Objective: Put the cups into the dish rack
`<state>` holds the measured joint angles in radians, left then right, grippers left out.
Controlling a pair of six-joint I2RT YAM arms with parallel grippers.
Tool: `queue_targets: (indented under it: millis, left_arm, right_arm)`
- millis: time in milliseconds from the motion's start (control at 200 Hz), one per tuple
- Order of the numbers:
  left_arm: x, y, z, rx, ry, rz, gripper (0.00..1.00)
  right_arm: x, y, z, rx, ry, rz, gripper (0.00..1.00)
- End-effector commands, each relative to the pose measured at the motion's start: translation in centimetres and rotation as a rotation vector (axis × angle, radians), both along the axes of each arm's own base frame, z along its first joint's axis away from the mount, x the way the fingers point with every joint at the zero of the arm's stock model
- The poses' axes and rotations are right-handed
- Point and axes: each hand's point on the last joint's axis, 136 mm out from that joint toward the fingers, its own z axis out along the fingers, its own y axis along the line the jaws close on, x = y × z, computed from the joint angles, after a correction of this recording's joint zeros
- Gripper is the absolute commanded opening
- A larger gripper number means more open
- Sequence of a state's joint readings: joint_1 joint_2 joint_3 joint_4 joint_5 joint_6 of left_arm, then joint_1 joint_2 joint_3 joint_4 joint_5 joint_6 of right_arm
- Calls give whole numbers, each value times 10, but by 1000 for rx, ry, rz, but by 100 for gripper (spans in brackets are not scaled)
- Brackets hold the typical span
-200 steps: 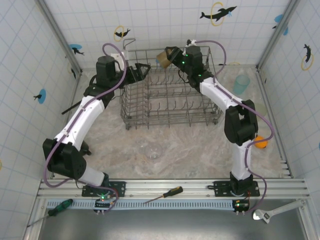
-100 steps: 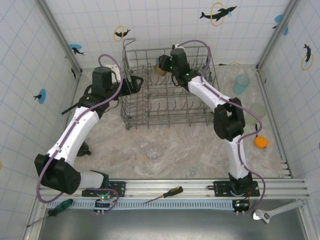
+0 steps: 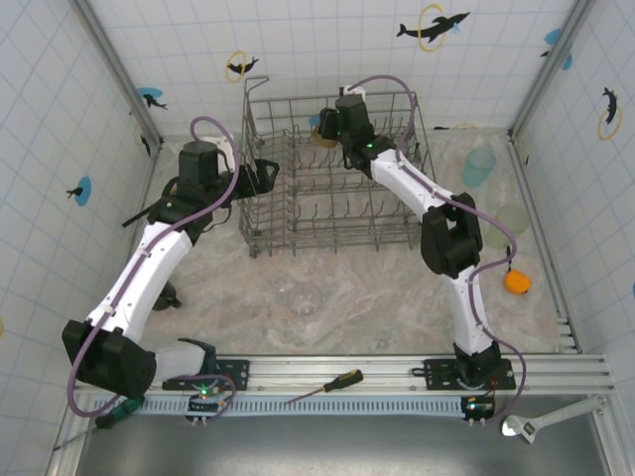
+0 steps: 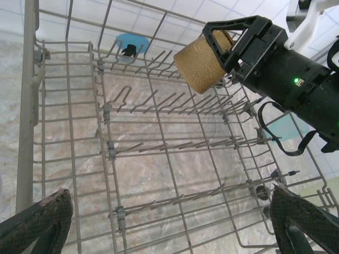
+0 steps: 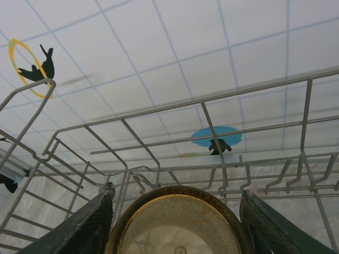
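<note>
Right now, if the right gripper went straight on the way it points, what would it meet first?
Carrying the amber cup, the right gripper would probably meet the dish rack at its wire side wall first; the tiled wall lies behind it. Depth is unclear.

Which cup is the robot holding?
The amber cup, in the right hand over the rack; blue cup, green cup and clear cup sit on the table.

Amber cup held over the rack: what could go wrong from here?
The amber cup is tilted in the right gripper above the far tines of the dish rack; released so, it may topple or wedge between rows. The open left gripper hangs at the rack's left wall and might snag the wires if it moves in.
</note>
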<state>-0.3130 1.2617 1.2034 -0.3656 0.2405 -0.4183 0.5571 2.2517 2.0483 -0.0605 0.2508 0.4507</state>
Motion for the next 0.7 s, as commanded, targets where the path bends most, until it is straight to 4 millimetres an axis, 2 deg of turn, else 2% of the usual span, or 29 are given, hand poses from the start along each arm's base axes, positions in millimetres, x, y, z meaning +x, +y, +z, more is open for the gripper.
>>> queue_targets:
  millis: [0,80,90,100,435,696]
  left_arm:
    - [-4,8,-7,26,11,19,97]
    - [-5,9,-9,25,14,25,97]
    - [-6,9,-9,25,14,24,97]
    - [-6,9,-9,25,15,25,97]
    - [-7,11,-20,27,36,36,97]
    - [-6,11,-22,30,41,41,97]
  right_arm:
    - [7,4,7,-24,-42,-11,43]
    - [7,4,8,-28,-45,-11,43]
    - [9,5,-5,-39,-29,-11,43]
    - [10,5,-8,-42,-25,-10,43]
    - [15,11,-36,-58,0,6,43]
    - [16,18,-43,-35,6,24,43]
